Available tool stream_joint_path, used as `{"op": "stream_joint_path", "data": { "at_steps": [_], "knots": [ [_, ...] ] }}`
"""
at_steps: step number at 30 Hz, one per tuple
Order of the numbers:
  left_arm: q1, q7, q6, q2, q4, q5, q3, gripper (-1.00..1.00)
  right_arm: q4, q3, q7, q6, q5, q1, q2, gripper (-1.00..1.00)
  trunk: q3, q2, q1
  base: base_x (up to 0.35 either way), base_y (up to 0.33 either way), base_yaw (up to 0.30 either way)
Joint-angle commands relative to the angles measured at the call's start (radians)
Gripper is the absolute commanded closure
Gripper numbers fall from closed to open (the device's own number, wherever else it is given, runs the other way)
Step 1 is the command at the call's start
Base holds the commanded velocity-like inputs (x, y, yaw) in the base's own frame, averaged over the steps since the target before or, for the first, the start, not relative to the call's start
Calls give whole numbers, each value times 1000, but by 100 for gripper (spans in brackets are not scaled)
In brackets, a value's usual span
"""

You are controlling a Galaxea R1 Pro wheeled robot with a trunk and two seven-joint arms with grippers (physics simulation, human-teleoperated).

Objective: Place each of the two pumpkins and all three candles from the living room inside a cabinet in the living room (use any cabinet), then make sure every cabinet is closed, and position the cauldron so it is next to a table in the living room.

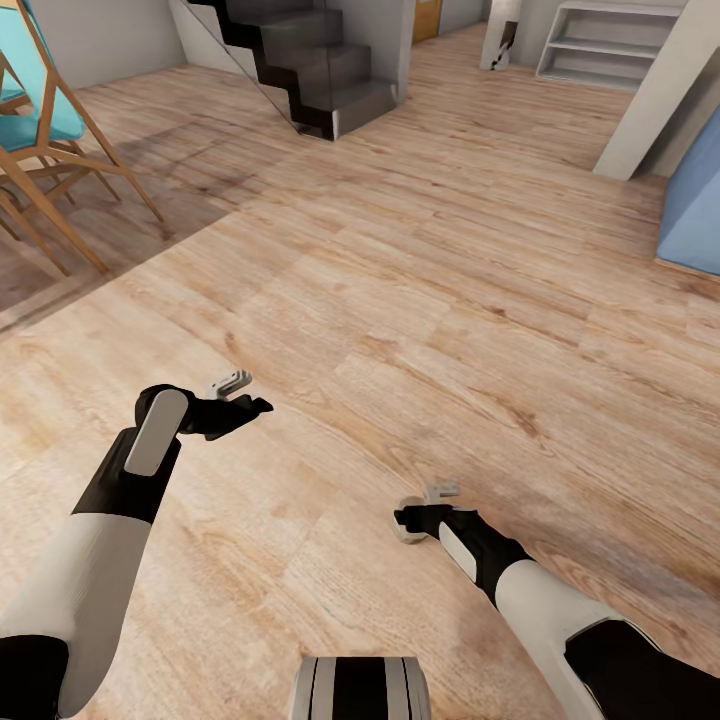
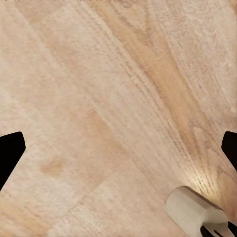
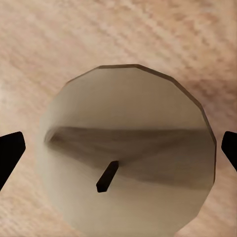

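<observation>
The robot stands on a light wooden floor (image 1: 420, 300), and both arms reach forward over the planks. The right gripper (image 1: 425, 510) is low, close to the robot's base (image 1: 360, 688), and it is open over a candle (image 1: 408, 527). In the right wrist view the candle (image 3: 126, 153) sits between the two dark fingertips (image 3: 10, 153), its flat beige top and short dark wick turned to the camera. The fingertips stand at both sides of it, and the right gripper is open around the candle.

The left gripper (image 1: 245, 392) is farther from the base than the right one and well apart from it. Its fingers (image 1: 232, 380) are spread and nothing is between them. In the left wrist view there is bare floor (image 2: 108, 98) between the two black fingertips (image 2: 10, 148), and the candle (image 2: 195, 210) is low in the picture, below one fingertip.

Far from the base, at the other side of the floor, there is a dark staircase (image 1: 310, 70). A wooden chair (image 1: 50, 130) with a teal seat stands to the left of the staircase, nearer to the robot. To the right of the staircase is a pale shelf unit (image 1: 610, 45), and nearer than the shelf a blue thing (image 1: 695, 200) is cut by the edge of the picture.
</observation>
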Motion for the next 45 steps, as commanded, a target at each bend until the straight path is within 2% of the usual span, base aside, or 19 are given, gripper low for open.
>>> {"op": "stream_joint_path", "data": {
  "at_steps": [1, 15, 18, 36, 39, 45],
  "knots": [
    [0, 10, 1, 1, -1, 10, -2, -100, -1, 4, 0, 4, -2, 0, 0, -100, -1, 0, 0, 0, 0, 0],
    [0, 10, 1, 1, -1, 11, -1, -100, -1, 5, 0, 4, -2, 0, 0, -100, -1, 0, 0, 0, 0, 0],
    [0, 11, 1, 1, -1, 10, -1, -100, -1, 5, 0, 4, -2, 0, 0, -100, -12, -1, 1, 0, 0, 0],
    [0, 12, 1, 1, -1, 10, -1, -100, -1, 4, 0, 4, -2, 0, 0, -100, -12, -1, 1, 0, 0, 0],
    [0, 12, 1, 1, -1, 8, -1, -100, -1, 4, 0, 4, -2, 0, 0, -100, -24, -2, 3, 0, 0, 0],
    [0, 12, 1, 1, -3, 9, -1, -100, -1, 4, 0, 4, -2, 0, 0, -100, -24, -2, 3, 0, 0, 0]
  ]
}}
